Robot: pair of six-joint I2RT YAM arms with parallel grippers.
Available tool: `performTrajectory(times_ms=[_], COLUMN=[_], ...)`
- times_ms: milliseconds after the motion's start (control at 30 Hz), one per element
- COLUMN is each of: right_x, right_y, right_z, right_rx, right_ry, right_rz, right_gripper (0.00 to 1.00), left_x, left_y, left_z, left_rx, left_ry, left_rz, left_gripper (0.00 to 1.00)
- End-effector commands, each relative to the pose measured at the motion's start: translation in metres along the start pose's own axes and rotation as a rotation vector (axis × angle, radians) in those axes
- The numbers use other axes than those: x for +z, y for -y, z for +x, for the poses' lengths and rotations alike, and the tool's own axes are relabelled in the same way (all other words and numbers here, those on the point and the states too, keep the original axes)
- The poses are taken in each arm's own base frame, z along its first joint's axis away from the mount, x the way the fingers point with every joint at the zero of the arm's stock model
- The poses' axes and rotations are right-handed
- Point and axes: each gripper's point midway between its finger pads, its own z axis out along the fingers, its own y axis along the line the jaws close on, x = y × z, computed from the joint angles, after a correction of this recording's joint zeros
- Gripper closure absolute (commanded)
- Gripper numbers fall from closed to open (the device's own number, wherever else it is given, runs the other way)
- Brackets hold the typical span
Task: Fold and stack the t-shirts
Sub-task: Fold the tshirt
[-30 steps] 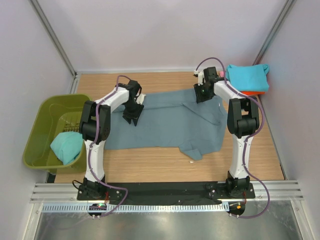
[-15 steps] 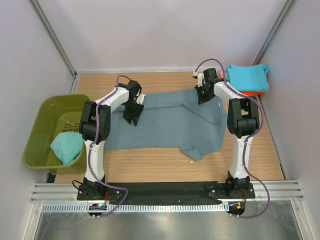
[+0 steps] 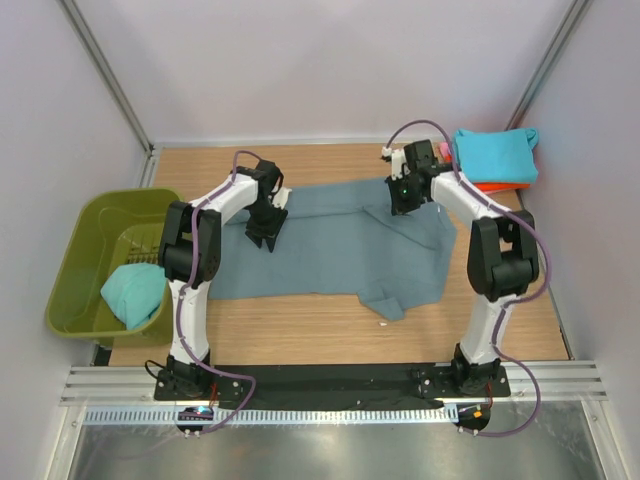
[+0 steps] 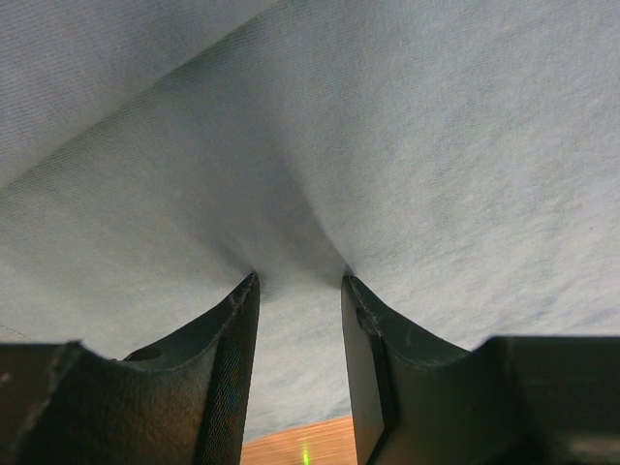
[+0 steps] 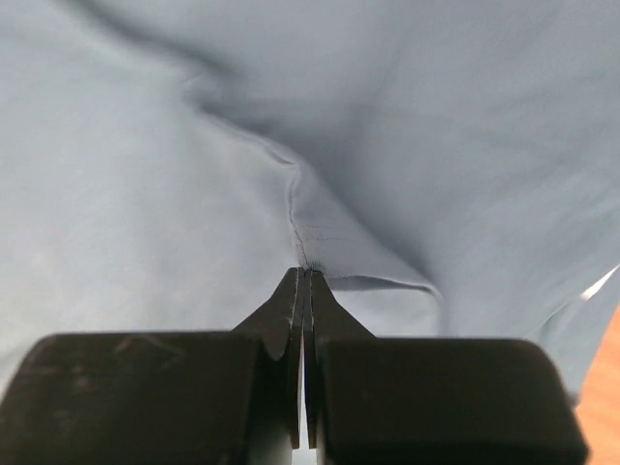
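Observation:
The large slate blue-grey t-shirt [image 3: 330, 250] lies spread across the wooden table [image 3: 300, 335], its lower right part bunched. My left gripper [image 3: 266, 238] stands on its left part. In the left wrist view the gripper [image 4: 300, 281] is open, both fingertips [image 4: 250, 287] pressing into the cloth [image 4: 436, 145]. My right gripper [image 3: 400, 200] is at the shirt's upper right edge. In the right wrist view it [image 5: 305, 273] is shut on a stitched fold of the blue-grey cloth [image 5: 145, 194].
An olive-green tub [image 3: 90, 225] stands at the left edge with a folded turquoise tee [image 3: 132, 293] inside. A folded turquoise tee [image 3: 495, 155] lies on an orange one [image 3: 503, 186] at the back right corner. White walls enclose the table.
The right arm's elbow has swung out to the right and its gripper has shifted slightly left and nearer, now pinching the shirt. The left arm has not moved.

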Motion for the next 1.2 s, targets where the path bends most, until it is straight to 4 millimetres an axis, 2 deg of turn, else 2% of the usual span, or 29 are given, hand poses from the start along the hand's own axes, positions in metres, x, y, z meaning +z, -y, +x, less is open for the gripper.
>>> performTrajectory(times_ms=[0,33,67,100,200,267,333,367,433,467,533,567,633,667,700,733,800,833,900,1133,1167], right_x=[-0.044,-0.042,-0.051,-0.051,-0.059,-0.063,-0.066,-0.067,-0.065,-0.064,-0.055,-0.053,-0.038,-0.037,-0.033,-0.022,-0.015,-0.006,0.000,0.031,0.037], right_y=[-0.056,-0.072,-0.080,-0.085,-0.084,-0.079,-0.065,-0.050,-0.032,-0.017,0.002,0.015,0.030,0.036,0.044,0.049,0.056,0.057,0.063,0.083,0.086], right_z=[-0.004,0.012,0.014,0.024,0.025,0.022,0.009,0.004,-0.007,-0.009,-0.014,-0.018,-0.014,-0.019,-0.019,-0.015,-0.021,-0.018,-0.026,-0.033,-0.032], right_rx=[-0.016,-0.010,-0.010,0.030,0.054,0.042,0.044,0.070,0.095,0.114,0.117,0.117,0.127,0.128,0.136,0.141,0.136,0.136,0.134,0.155,0.156], right_ry=[0.069,0.041,0.057,0.041,0.066,0.083,0.121,0.139,0.162,0.168,0.166,0.171,0.141,0.148,0.147,0.125,0.130,0.112,0.119,0.100,0.092], right_rz=[-0.097,-0.124,-0.136,-0.143,-0.119,-0.097,-0.053,-0.026,0.004,0.029,0.064,0.084,0.102,0.111,0.122,0.123,0.129,0.127,0.131,0.137,0.139], right_gripper=[0.99,0.99,0.99,0.87,0.58,0.55,0.54,0.54,0.53,0.53,0.53,0.53,0.53,0.53,0.53,0.53,0.53,0.52,0.52,0.52,0.52], left_x=[0.021,0.021,0.021,0.021,0.019,0.017,0.016,0.015,0.014,0.013,0.010,0.005,-0.007,-0.013,-0.027,-0.033,-0.048,-0.052,-0.062,-0.075,-0.070], left_y=[0.000,0.001,0.001,0.001,0.002,0.002,0.000,0.000,-0.002,-0.002,-0.004,-0.004,-0.006,-0.008,-0.011,-0.017,-0.036,-0.044,-0.067,-0.127,-0.133], left_z=[0.001,0.000,0.000,0.001,0.001,0.001,0.000,-0.002,-0.004,-0.006,-0.009,-0.014,-0.021,-0.026,-0.036,-0.041,-0.051,-0.055,-0.061,-0.081,-0.081], left_rx=[0.000,0.000,0.000,-0.001,-0.003,-0.002,-0.002,-0.002,0.000,0.000,0.005,0.018,0.029,0.047,0.053,0.056,0.072,0.072,0.062,-0.002,-0.003], left_ry=[-0.014,-0.009,-0.009,-0.012,-0.011,-0.008,-0.005,-0.002,-0.001,0.002,0.012,0.023,0.045,0.062,0.107,0.129,0.172,0.187,0.201,0.213,0.199], left_rz=[0.012,0.013,0.013,0.015,0.018,0.016,0.008,0.005,-0.003,-0.006,-0.017,-0.018,-0.032,-0.037,-0.057,-0.084,-0.177,-0.209,-0.286,-0.425,-0.439], left_gripper=[0.59,0.59,0.59,0.59,0.60,0.60,0.60,0.60,0.60,0.60,0.60,0.60,0.60,0.59,0.58,0.54,0.50,0.49,0.48,0.48,0.48])
